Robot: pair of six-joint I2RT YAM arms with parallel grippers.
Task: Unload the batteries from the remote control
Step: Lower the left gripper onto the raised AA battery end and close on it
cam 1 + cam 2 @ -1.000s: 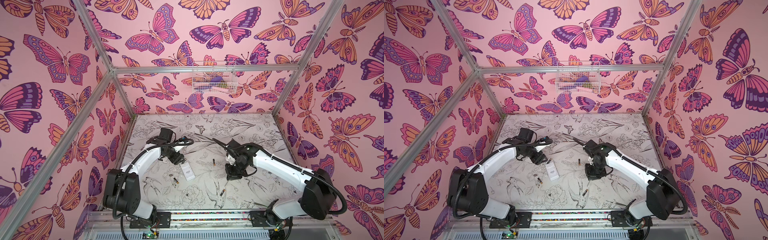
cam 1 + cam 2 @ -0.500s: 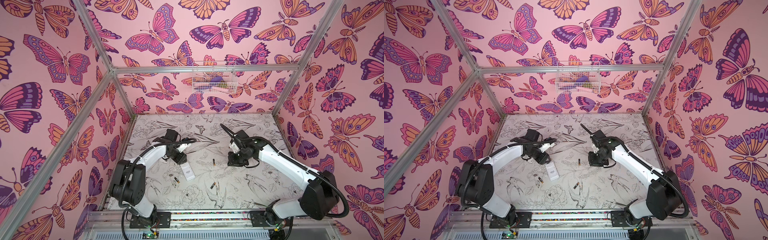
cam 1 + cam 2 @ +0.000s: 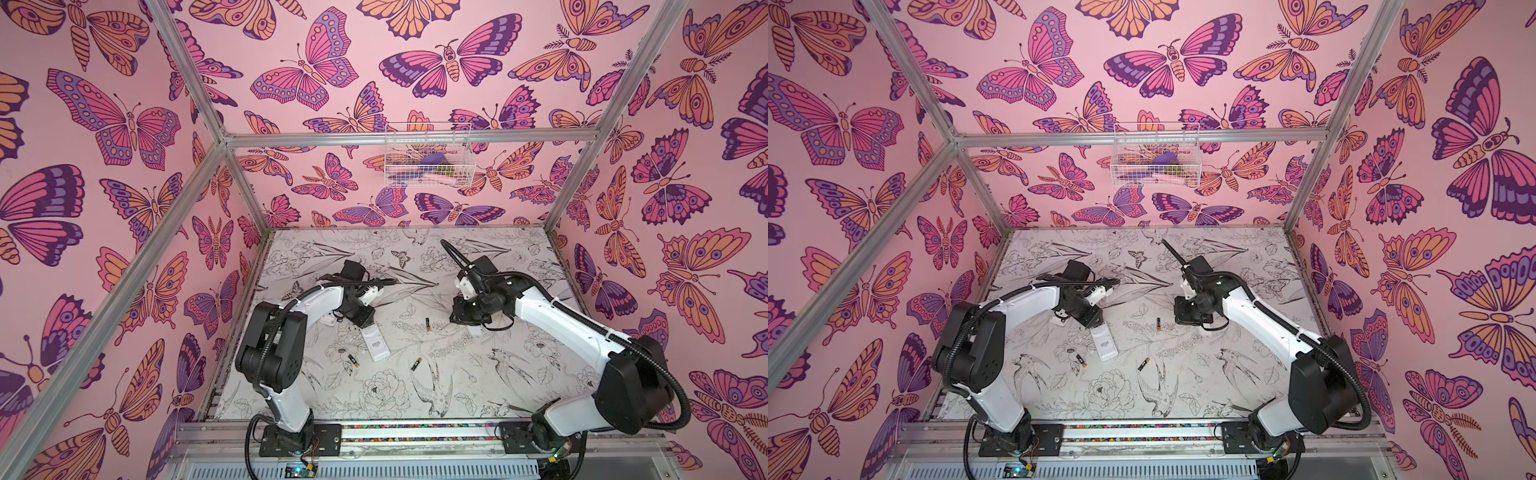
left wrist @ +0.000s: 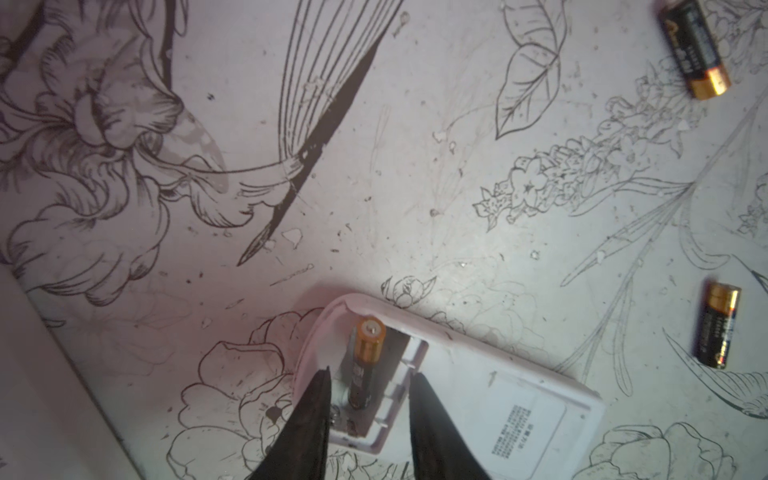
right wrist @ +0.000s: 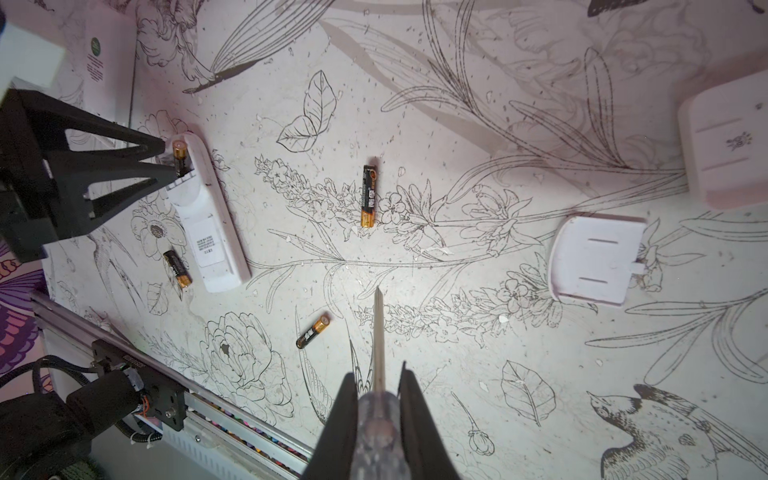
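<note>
The white remote control (image 4: 498,395) lies back up near the middle-left of the table (image 3: 376,345). One battery (image 4: 368,353) sticks up at a slant out of its open compartment. My left gripper (image 4: 370,376) is open, one finger on each side of that battery without touching it. The right wrist view also shows the left gripper (image 5: 168,162) at the remote (image 5: 208,232). Three batteries lie loose on the table (image 3: 427,323) (image 3: 352,360) (image 3: 416,364). My right gripper (image 5: 376,382) is shut on a clear-handled tool (image 5: 376,415), held above the table right of the remote (image 3: 457,318).
A white battery cover (image 5: 590,262) lies on the table, with a second white remote (image 5: 727,145) beyond it. Another white remote with a green sticker (image 5: 108,62) lies under the left arm. A wire basket (image 3: 428,156) hangs on the back wall.
The left gripper has come down to the remote's open end and its jaws have narrowed around the raised battery. The right gripper drew back with the tool. One loose battery rolled left.
</note>
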